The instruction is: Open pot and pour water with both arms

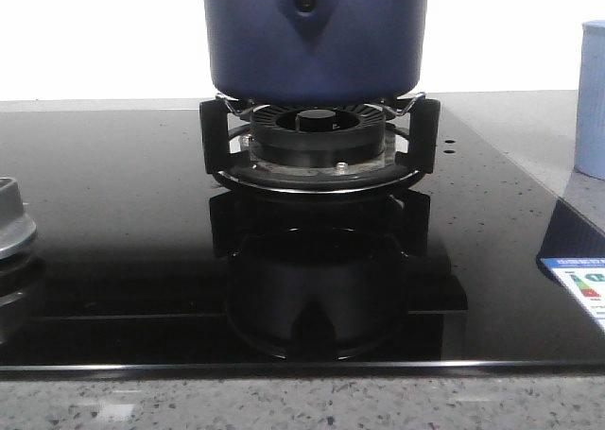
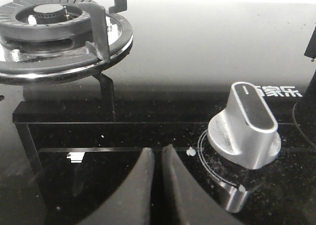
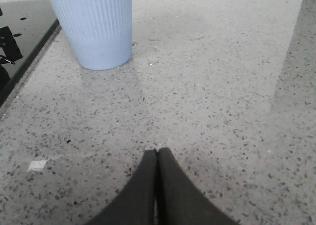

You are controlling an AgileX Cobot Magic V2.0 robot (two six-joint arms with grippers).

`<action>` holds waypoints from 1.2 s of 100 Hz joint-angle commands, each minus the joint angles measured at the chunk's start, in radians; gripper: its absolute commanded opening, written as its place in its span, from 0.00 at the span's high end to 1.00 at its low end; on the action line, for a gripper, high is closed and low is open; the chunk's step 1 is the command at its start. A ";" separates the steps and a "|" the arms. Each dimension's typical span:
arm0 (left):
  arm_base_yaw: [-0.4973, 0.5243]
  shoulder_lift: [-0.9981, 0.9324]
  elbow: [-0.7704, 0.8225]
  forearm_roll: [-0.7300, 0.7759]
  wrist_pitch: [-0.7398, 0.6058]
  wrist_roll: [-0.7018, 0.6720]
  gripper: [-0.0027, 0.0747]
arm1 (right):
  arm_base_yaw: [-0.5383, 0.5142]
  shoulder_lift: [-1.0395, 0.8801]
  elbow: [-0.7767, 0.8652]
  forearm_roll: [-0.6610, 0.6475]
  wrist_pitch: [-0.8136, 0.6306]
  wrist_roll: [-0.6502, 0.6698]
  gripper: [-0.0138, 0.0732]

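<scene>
While my left fingers (image 2: 157, 158) and right fingers (image 3: 157, 158) sit clenched empty, I judge the pot (image 1: 315, 38) ahead heavy, rigid, slick-sided; grip at its riveted handle mount.

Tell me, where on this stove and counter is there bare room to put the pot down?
Bare speckled counter stretches beside the pale cup, ahead of the right pincer. In the front view, the black glass between the pot's burner and the silver knob at the left edge is also free. It is crowded under the pot and near the knob beside the left pincer.
</scene>
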 commanded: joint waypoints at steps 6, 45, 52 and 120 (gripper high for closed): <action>-0.001 0.017 0.047 -0.003 -0.080 -0.006 0.99 | -0.008 -0.021 0.029 -0.002 -0.021 -0.012 0.91; -0.001 0.017 0.047 -0.003 -0.080 -0.006 0.99 | -0.008 -0.021 0.029 -0.027 -0.021 -0.012 0.91; -0.001 0.017 0.047 0.002 -0.080 -0.006 0.99 | -0.008 -0.021 0.029 -0.027 -0.021 -0.012 0.91; -0.001 0.017 0.032 -0.810 -0.444 -0.006 0.99 | -0.008 -0.021 0.029 0.451 -0.461 0.001 0.91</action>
